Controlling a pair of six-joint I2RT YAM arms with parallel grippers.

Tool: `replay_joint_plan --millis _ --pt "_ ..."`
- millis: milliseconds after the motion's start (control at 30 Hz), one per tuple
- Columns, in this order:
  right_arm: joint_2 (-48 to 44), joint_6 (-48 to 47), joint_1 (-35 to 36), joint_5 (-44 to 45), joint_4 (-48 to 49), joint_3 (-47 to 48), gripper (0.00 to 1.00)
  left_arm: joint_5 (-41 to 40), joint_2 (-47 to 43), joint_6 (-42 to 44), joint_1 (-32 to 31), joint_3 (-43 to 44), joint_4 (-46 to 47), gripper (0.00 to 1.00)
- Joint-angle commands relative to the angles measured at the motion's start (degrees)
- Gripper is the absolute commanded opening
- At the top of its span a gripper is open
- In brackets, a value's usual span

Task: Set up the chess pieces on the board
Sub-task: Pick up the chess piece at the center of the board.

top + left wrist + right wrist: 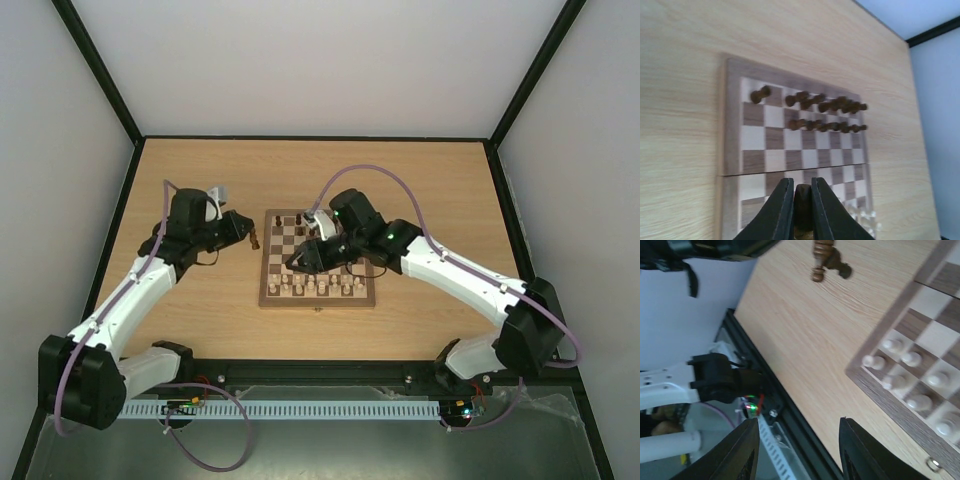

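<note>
**A:** What is the left gripper (801, 186) doing?

**B:** It is clamped tight on one dark chess piece (802, 200), bottom centre of the left wrist view. From above, it sits over the desk (200, 300), just beside the board's (266, 290) left edge.

**A:** And the right gripper (800, 430)?

**B:** Its fingers stand apart with nothing between them. It hangs over the left half of the board, near the pale pieces (912, 359).

**A:** The other dark chess pieces (830, 105)?

**B:** They stand in two rows on the board, upper middle of the left wrist view.
</note>
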Motion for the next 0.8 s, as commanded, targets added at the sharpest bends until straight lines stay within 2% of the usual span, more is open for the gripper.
replay_joint_plan --millis 0,333,533,767 --pt "-2.9 4.9 -1.3 -7.5 7.3 -0.6 0.45 8.4 -1.7 -1.9 0.3 1.9 4.6 0.03" --pt "-8.1 17.1 -6.9 -13.8 23.1 -8.8 0.44 17.8 -4.5 -8.3 0.3 2.6 13.3 0.04" --pt "-8.1 30.2 -10.5 -18.7 42.9 -17.3 0.36 20.7 -6.4 -13.5 0.4 2.0 17.7 0.04" --pt "-5.0 39.6 -10.8 -19.7 57.8 -20.6 0.43 22.4 -8.5 -18.0 0.4 1.0 21.4 0.04"
